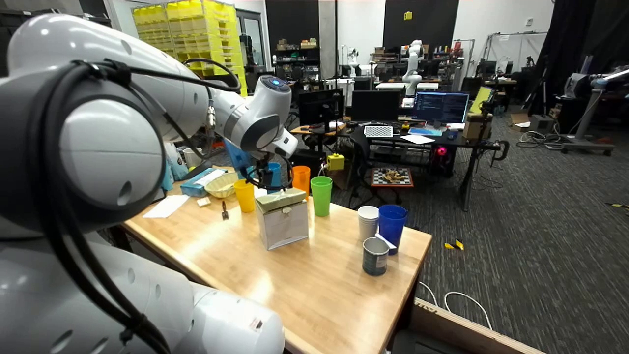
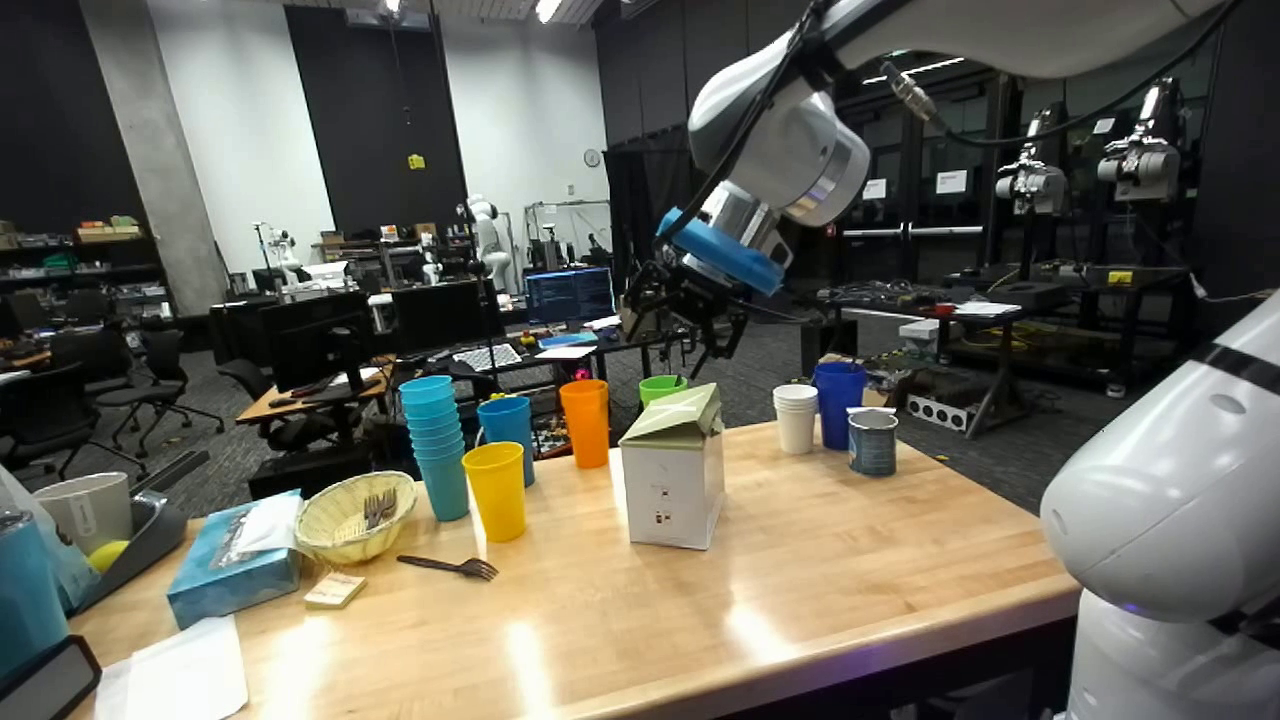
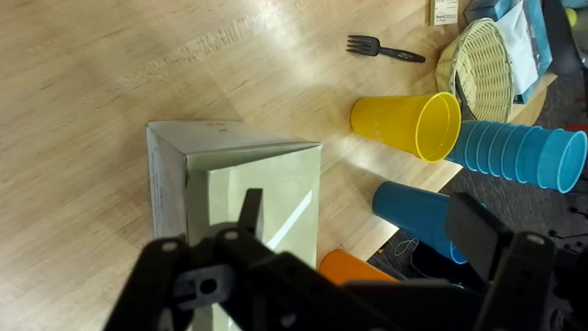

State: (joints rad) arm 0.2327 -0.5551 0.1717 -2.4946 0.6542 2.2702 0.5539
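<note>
The black fingers (image 3: 475, 234) hang wide apart near the white box (image 2: 668, 495), higher than its slanting green lid (image 2: 672, 420). The box stands upright on the table (image 2: 850, 550). An orange cup (image 2: 585, 425), a green cup (image 1: 321, 197) and a yellow cup (image 2: 495, 492) stand near the box; I see a dark can (image 2: 872, 443) well apart from it.

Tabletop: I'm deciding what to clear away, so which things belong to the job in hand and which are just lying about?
Likely in the job: open gripper; white box with green top, seemingly nearest it.

Apparently just lying about: yellow cup; orange cup; green cup; stacked teal cups; wicker basket; black fork; gray can; tissue box.
</note>
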